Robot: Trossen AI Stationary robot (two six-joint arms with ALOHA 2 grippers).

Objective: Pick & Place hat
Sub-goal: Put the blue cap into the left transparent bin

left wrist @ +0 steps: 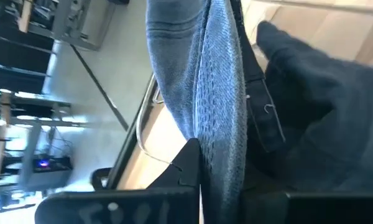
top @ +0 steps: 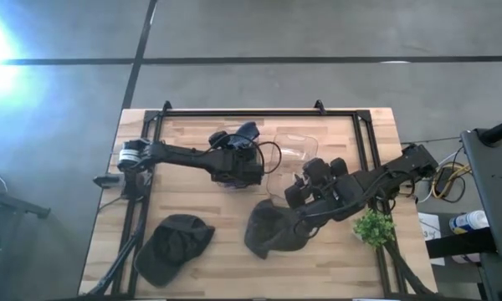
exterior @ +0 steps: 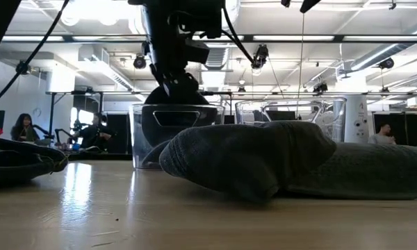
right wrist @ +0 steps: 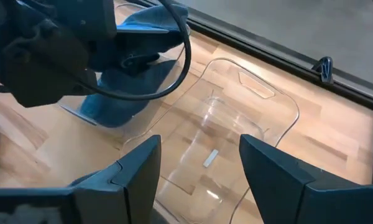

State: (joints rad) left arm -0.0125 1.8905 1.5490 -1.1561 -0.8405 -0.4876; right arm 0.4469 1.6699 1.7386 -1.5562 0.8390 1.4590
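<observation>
A blue denim hat hangs in a clear bin at the table's middle, with my left gripper shut on it above the bin. The right wrist view shows the same hat inside the bin's wall. My right gripper stands open over a second clear bin, which has no hat in it, and touches nothing. A dark grey hat lies crumpled on the table near the front. A black cap rests on the table at the front left. My left gripper pinches a fold of the blue hat's cloth between its two fingers. The fingers slant down from the table's left. The hat hangs below them, and its lower part is inside the clear bin.
A black rail frame runs around the table's far and side edges. A small green plant stands at the front right, beside my right arm. The grey hat lies just in front of both bins.
</observation>
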